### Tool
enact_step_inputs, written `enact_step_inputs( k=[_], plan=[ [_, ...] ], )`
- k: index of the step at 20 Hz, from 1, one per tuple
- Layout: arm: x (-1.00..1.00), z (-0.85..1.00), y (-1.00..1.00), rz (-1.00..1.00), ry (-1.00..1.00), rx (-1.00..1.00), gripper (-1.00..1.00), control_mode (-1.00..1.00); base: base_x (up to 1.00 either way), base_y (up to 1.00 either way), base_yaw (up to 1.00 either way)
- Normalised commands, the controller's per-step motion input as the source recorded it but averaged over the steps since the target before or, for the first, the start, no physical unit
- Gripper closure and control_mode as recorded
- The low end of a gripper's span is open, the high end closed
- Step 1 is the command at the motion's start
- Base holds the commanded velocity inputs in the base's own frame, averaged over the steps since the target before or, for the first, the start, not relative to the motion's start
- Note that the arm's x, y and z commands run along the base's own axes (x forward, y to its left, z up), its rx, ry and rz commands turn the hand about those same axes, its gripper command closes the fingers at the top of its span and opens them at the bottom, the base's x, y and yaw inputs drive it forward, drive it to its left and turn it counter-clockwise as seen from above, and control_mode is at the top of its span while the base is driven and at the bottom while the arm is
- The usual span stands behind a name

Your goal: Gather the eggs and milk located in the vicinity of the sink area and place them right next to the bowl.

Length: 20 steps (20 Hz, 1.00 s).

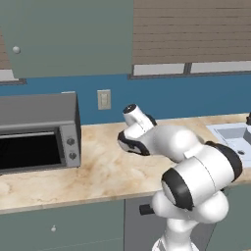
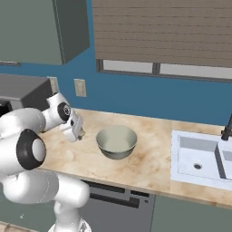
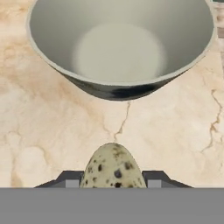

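marbled beige worktop runs under a blue wall, white sink at its right end. my gripper is clamped on the egg, one dark finger on each flank, above bare worktop just short of the bowl. egg: pale, speckled, smooth; judged light, brittle, slippery, so grip stays at the widest girth with gentle force, and it may roll once released. bowl: deep, grey-green, pale inside, nothing in it. it sits mid-worktop, between its front and back edges, well apart from the sink. milk not sighted.
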Motion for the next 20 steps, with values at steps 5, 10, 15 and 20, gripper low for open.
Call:
enact_step_inputs(
  k=[5, 10, 15, 20],
  plan=[
    [0.41, -0.24, -0.16, -0.03, 0.0, 0.0, 1.0, -1.0, 0.0, 0.0, 0.0],
    [0.4, -0.17, -0.19, -0.03, 0.0, 0.03, 1.0, -1.0, 0.0, 0.0, 0.0],
    [0.31, -0.2, -0.13, -0.06, 0.0, 0.02, 1.0, -1.0, 0.0, 0.0, 0.0],
    [0.25, -0.22, -0.12, -0.11, -0.01, 0.01, 1.0, -1.0, 0.0, 0.0, 0.0]
  ],
)
